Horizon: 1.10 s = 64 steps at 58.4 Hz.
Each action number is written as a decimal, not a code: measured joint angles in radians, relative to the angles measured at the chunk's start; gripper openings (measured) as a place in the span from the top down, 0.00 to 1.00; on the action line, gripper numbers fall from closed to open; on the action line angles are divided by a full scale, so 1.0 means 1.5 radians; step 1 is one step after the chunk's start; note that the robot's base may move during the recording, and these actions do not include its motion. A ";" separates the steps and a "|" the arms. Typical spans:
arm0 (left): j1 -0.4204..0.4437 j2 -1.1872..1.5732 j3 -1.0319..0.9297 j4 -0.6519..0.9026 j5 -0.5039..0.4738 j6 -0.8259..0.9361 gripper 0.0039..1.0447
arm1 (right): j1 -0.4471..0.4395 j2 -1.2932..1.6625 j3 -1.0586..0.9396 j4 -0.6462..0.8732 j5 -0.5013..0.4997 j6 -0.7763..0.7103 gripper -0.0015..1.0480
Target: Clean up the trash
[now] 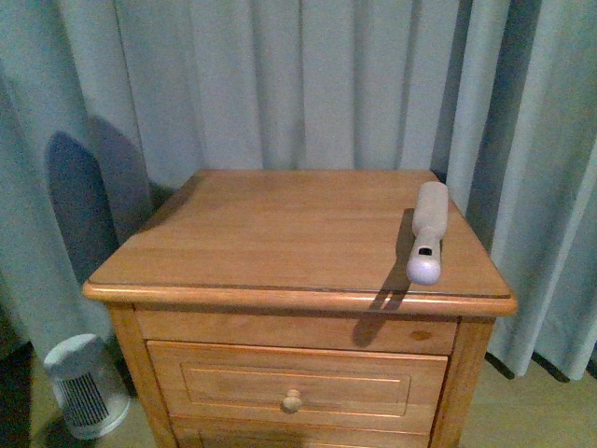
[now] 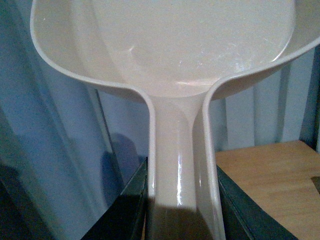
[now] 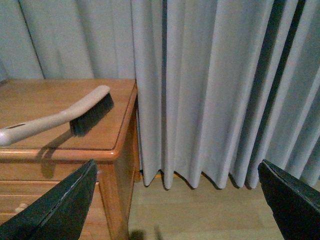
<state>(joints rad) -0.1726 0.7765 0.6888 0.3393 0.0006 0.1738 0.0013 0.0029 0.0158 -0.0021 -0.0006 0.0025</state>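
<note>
My left pincer point(image 2: 182, 210) pinches the handle of the dustpan point(image 2: 165, 45). My right pincer point(image 3: 175, 200) is spread wide and holds nothing, beside the curtain point(image 3: 210, 90). The brush point(image 1: 427, 231) lies on the wooden bench point(image 1: 280, 233), near its right edge. I cannot see the trash in any view.

Dim, cool-tinted light; soft, grainy pictures.
We see light coming from the right: the brush point(image 1: 427, 233) throws a dark shadow leftward on the surface point(image 1: 280, 233), a broad shadow falls on the curtain point(image 1: 93, 187), and glare streaks the close, blurred dustpan handle point(image 2: 178, 180).
</note>
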 joint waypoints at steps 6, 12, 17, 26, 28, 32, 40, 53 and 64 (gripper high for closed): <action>0.029 -0.103 -0.056 -0.015 0.056 -0.046 0.73 | 0.000 0.000 0.000 0.000 0.000 0.000 0.07; 0.059 -0.218 -0.117 -0.034 0.108 -0.102 0.73 | 0.000 0.000 0.000 0.000 0.000 0.000 0.07; 0.077 -0.269 -0.143 -0.049 0.149 -0.131 0.73 | 0.000 0.000 0.000 0.000 0.000 0.000 0.07; 0.106 -0.287 -0.164 -0.053 0.168 -0.160 0.73 | 0.000 0.000 0.000 0.000 0.000 0.000 0.07; 0.107 -0.287 -0.167 -0.053 0.168 -0.165 0.73 | 0.000 0.000 0.000 0.000 0.001 0.000 0.07; 0.108 -0.288 -0.167 -0.054 0.170 -0.167 0.73 | 0.058 0.036 0.001 0.030 0.166 -0.056 0.07; 0.108 -0.288 -0.167 -0.054 0.171 -0.169 0.73 | 0.121 0.225 0.065 0.078 0.270 -0.069 0.07; 0.108 -0.288 -0.167 -0.054 0.170 -0.170 0.73 | 0.174 0.527 0.321 0.013 0.230 0.020 0.07; 0.108 -0.288 -0.167 -0.054 0.170 -0.170 0.73 | 0.244 0.757 0.549 -0.122 0.225 0.168 0.07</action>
<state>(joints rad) -0.0109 0.3450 0.4377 0.2577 0.2562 -0.0811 0.3668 1.1381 0.8394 -0.1844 0.3367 0.2543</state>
